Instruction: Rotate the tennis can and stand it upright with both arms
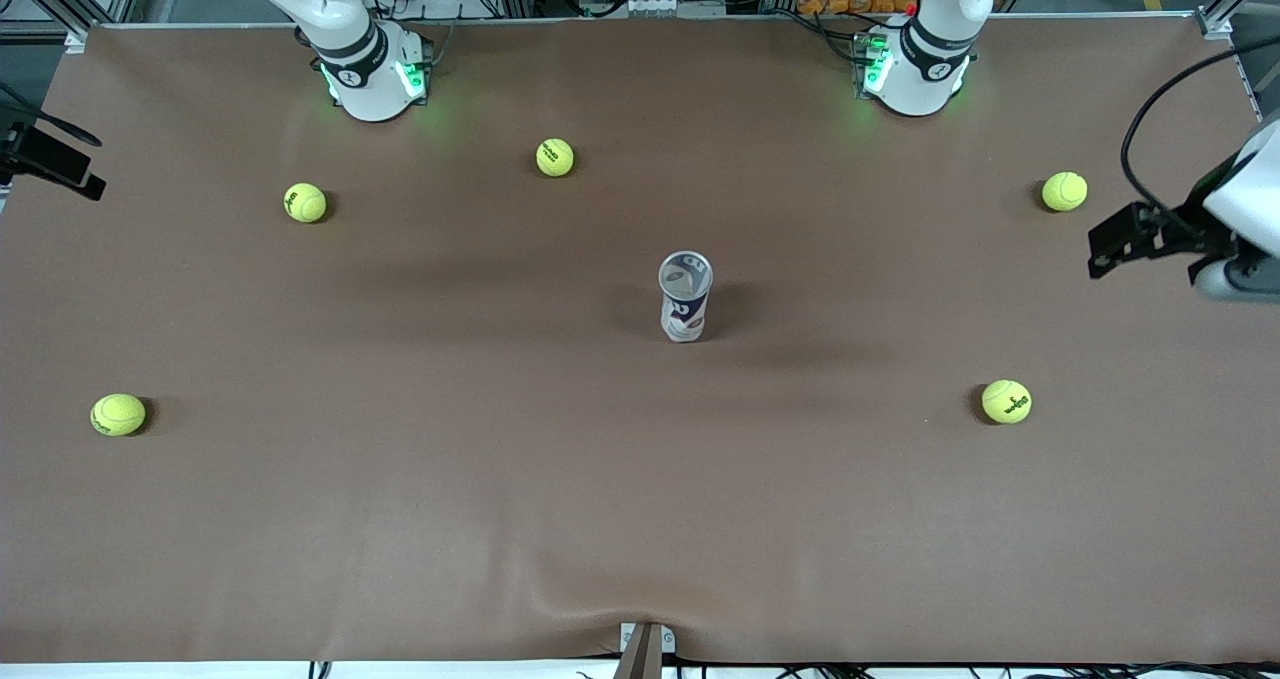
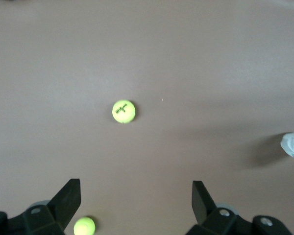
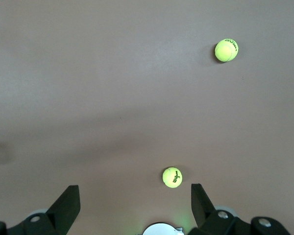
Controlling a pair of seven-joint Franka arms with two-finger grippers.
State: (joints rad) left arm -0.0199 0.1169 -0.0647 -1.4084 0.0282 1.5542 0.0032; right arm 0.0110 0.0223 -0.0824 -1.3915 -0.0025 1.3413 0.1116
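Nearest the front camera, two tennis balls lie on the brown surface: one ball toward the right arm's end and one ball toward the left arm's end, the latter printed with dark lettering too small to be read there. Farther back, near the middle of the surface, the can is stood upright, its silvery rim at the top and a navy-and-white label wrapped around it; the label's characters cannot be made out. Farther still, three more balls are spread apart. "Wilson" is read on a ball in the right wrist view. The left end effector is held high over the left arm's end, fingers spread apart and empty. The right end effector is likewise held apart above the surface, empty.
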